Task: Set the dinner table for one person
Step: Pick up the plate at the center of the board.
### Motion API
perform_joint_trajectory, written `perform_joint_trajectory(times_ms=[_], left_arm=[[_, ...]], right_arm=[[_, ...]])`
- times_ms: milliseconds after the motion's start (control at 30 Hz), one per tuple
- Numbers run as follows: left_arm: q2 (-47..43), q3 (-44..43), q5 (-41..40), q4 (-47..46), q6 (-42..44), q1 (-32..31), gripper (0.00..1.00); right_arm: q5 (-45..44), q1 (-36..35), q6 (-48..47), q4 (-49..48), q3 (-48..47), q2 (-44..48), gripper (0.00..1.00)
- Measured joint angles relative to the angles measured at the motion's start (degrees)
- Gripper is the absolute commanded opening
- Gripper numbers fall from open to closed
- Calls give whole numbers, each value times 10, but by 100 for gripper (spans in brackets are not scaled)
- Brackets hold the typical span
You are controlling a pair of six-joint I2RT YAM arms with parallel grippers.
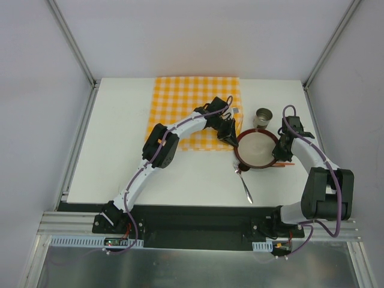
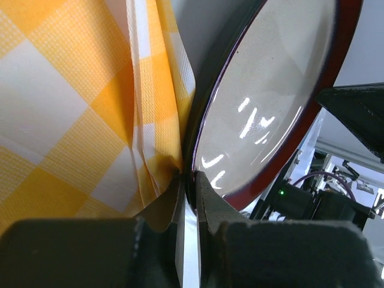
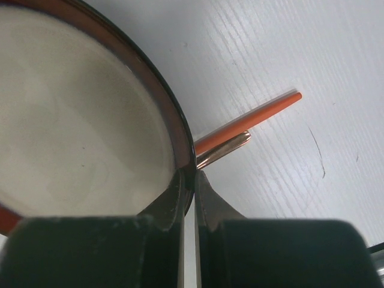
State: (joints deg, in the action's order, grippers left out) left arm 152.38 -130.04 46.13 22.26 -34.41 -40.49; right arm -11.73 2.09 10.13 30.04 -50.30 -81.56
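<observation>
**At the cloth's right edge: both arms pinch the plate, ready to place it**

On the dinner table (image 1: 120, 150), the white top spreading under everything in view, the step in hand looks like positioning the dark-red-rimmed plate (image 1: 259, 150). It sits to the right of the orange-and-white checked cloth (image 1: 186, 105), its left rim touching the cloth's near right corner.

The left gripper (image 1: 231, 137) has its jaws closed tight on the plate's left rim. In the left wrist view the cloth's edge is bunched into folds right against that rim, and I cannot tell whether fabric is caught in the pinch too. The right gripper (image 3: 192, 179) is clamped just as tightly on the opposite rim. The tabletop lies directly beneath the right jaws, with only the plate's edge between them.

Just past the right jaws, an orange handle (image 3: 252, 120) and a copper-coloured handle (image 3: 225, 149) poke out from under the plate. A fork (image 1: 245, 183) lies nearer the arms, and a metal cup (image 1: 262, 117) stands just beyond the plate.

Next, I judge, comes the right gripper's release of the plate beside the cloth. That calls for care not to drag the bunched cloth or the utensils.
</observation>
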Motion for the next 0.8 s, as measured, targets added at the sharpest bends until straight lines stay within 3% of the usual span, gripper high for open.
perform_joint_trajectory(times_ms=[800], left_arm=[[-53,82,-50,-38,-5,-1,0]], right_arm=[[-8,-14,3,-2,-2,-8,1]])
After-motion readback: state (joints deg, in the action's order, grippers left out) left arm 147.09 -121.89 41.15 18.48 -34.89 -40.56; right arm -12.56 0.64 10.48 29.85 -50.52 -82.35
